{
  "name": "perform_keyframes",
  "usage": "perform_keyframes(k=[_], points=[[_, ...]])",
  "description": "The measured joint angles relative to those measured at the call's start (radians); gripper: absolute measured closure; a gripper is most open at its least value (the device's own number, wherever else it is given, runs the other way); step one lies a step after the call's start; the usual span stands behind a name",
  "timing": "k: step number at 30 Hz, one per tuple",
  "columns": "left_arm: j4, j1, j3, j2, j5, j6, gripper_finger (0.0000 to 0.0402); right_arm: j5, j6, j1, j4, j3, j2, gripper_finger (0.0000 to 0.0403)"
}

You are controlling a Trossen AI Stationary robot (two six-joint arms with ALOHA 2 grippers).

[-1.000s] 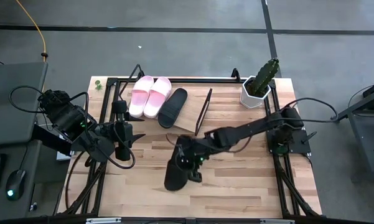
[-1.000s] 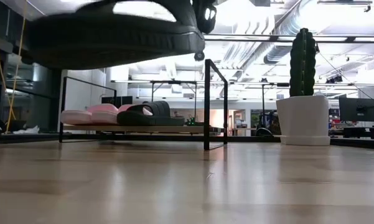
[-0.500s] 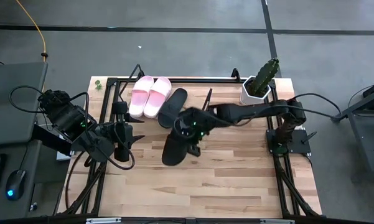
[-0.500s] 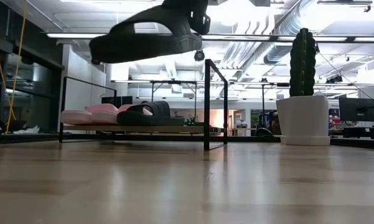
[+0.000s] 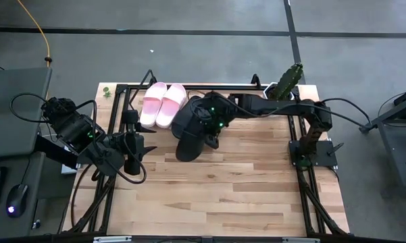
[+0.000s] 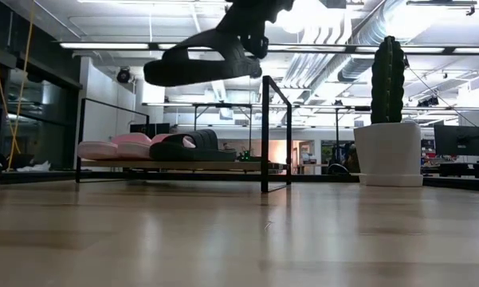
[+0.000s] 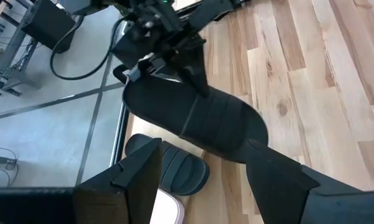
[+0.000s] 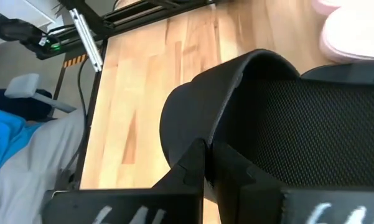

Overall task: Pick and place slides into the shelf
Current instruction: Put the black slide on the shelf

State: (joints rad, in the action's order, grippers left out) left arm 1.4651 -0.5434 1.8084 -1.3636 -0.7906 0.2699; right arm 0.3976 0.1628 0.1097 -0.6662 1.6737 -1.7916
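Observation:
My right gripper [image 5: 208,125] is shut on a black slide [image 5: 188,145], carried in the air just in front of the shelf [image 6: 247,166]. The slide [image 6: 195,64] tilts, its free end lower. Two pale pink slides [image 5: 162,104] and the second black slide [image 6: 183,148] lie flat on the shelf's level board. The held slide partly covers that second black slide from above. My left gripper [image 7: 205,180] waits open near the table's left edge, touching nothing. My right gripper pinches the black slide at its strap edge [image 8: 196,134], near one side of the slide. The fingers [image 6: 251,32] come down from above. The slide is lifted clear and juts out sideways from the fingers, tilted, with its sole [image 7: 199,121] facing down.
A potted cactus in a white pot [image 5: 282,91] stands at the table's far right corner, right of the shelf. The shelf's black wire end frame [image 6: 275,131] rises beside the held slide. Bare wooden tabletop [image 5: 243,189] spreads over the near half. A person's blue and grey clothing [image 8: 12,155] shows beyond the table.
My right gripper has carried the black slide from the middle of the table toward the far edge and the shelf, rising somewhat. The slide still tilts with its free end lower. The gripper has stayed shut on it.

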Motion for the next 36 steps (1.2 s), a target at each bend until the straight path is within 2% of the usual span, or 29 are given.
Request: perform_keyframes(k=[12, 25, 36], points=[[0.004, 0.000, 0.000, 0.000, -0.003, 0.000, 0.0191, 0.014, -0.014, 0.107, -0.008, -0.006, -0.001, 0.0403], [0.003, 0.000, 0.000, 0.000, -0.003, -0.007, 0.0191, 0.077, -0.009, 0.200, 0.071, -0.168, -0.002, 0.0403], [0.003, 0.000, 0.000, 0.000, -0.003, -0.007, 0.0191, 0.082, -0.010, 0.244, 0.121, -0.224, -0.002, 0.0403]])
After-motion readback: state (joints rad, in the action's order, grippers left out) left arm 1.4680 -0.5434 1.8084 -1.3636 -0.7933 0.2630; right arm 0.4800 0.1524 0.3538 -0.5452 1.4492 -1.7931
